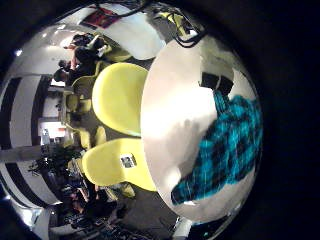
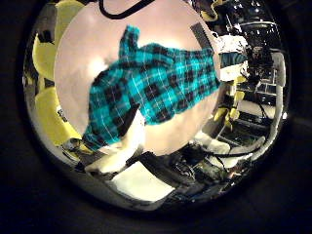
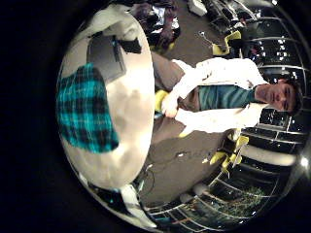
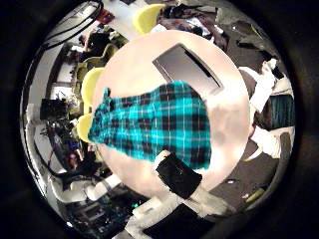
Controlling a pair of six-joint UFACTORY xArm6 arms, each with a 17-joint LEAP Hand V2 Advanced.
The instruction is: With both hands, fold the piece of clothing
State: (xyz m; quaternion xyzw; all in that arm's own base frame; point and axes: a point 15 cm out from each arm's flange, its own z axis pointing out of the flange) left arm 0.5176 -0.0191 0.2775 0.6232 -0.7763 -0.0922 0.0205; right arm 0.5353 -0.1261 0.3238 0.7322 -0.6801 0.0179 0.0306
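Observation:
A teal and black checked shirt point(image 2: 156, 88) lies spread flat on a round white table point(image 2: 97, 49), with its sleeves folded in. In the left thumb side palm view, my left hand's point(image 2: 122, 151) white fingers reach in straight over the shirt's edge and hold nothing. The shirt point(image 1: 225, 150) also shows in the left little finger side palm view. The shirt point(image 3: 86, 107) looks small in the right little finger side palm view.
A flat grey device point(image 4: 184, 68) lies on the table beside the shirt; it also shows in the right little finger side palm view point(image 3: 107, 53). Yellow chairs point(image 1: 120, 95) stand around the table's rim point(image 1: 150, 120).

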